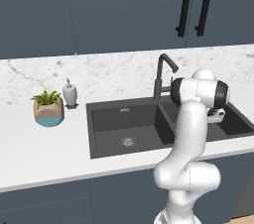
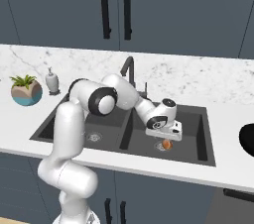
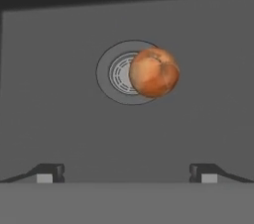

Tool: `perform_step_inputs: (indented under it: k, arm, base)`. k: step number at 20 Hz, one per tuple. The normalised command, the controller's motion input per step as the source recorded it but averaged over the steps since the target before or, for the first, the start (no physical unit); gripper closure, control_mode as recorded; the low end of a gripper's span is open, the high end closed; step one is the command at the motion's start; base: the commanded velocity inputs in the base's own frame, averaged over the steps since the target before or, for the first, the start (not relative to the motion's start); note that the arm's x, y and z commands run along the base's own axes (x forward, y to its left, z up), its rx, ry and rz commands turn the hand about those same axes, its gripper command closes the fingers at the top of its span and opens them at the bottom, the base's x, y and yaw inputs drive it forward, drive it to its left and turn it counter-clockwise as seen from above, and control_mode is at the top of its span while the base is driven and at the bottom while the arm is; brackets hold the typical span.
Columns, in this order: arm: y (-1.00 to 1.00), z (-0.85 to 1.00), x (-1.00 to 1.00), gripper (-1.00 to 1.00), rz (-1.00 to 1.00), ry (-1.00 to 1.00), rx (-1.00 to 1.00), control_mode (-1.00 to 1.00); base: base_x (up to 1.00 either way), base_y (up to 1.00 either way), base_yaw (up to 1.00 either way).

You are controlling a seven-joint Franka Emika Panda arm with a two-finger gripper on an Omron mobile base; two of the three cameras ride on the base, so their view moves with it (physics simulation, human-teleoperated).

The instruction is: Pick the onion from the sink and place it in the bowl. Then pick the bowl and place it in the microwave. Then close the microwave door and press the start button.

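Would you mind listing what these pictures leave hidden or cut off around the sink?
- The bowl: right base view, cut off by the right edge, so only a dark sliver shows.
- The onion: right base view, its top hidden by the gripper above it.
- The right basin of the sink: left base view, largely hidden behind the white arm.
- The drain: hand view, partly hidden by the onion.

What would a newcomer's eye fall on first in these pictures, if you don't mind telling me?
Probably the white arm bent down into the right basin of the dark sink, its gripper hanging open just above the onion. The orange-brown onion is the one bright spot there, lying partly over the round drain. On the counter left of the sink stands a small potted plant.
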Motion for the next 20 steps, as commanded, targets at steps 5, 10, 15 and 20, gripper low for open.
perform_step_inputs:
  k: [5, 10, 15, 20]
  arm:
    - [-0.16, -0.31, 0.34, -1.00, 0.00, 0.00, 0.00, -1.00]
    - [-0.27, -0.37, 0.37, -1.00, 0.00, 0.00, 0.00, -1.00]
    - [-0.08, -0.40, 0.30, -1.00, 0.00, 0.00, 0.00, -1.00]
    - [0.00, -0.35, 0.25, -1.00, 0.00, 0.00, 0.00, -1.00]
  base:
    - [0.00, 0.00, 0.00]
    - [0.00, 0.00, 0.00]
    - [0.00, 0.00, 0.00]
    - [0.00, 0.00, 0.00]
